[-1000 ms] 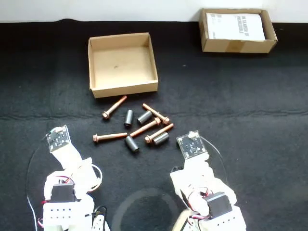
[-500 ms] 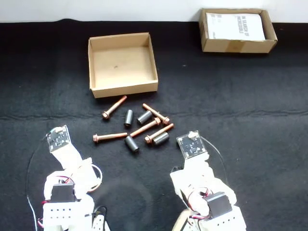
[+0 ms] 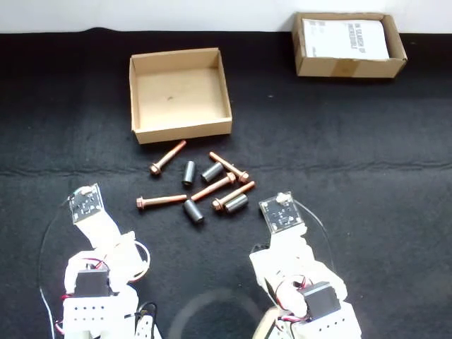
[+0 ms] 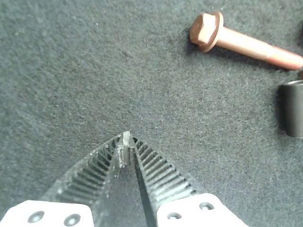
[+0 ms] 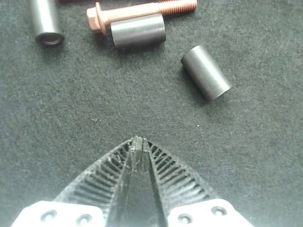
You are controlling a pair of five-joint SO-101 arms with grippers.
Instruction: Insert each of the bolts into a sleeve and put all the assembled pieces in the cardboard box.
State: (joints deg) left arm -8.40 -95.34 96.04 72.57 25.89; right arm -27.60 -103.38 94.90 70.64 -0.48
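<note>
Fuzzy black mat bears coppery bolts, smooth cylindrical sleeves.

Bolts are copper, sleeves dark grey, cardboard box tan, mat black

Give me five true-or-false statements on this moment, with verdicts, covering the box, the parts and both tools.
1. The cardboard box holds no assembled pieces. True.
2. The left tool is shut on a bolt. False: it is shut on nothing, and the nearest bolt lies apart from it on the mat.
3. The right tool is shut and holds nothing. True.
4. One bolt is already pushed through a sleeve. False: every sleeve lies loose. One sleeve lies beside another bolt, not around it.
5. The second box at the far edge is empty. False: a printed sheet lies in it.
</note>
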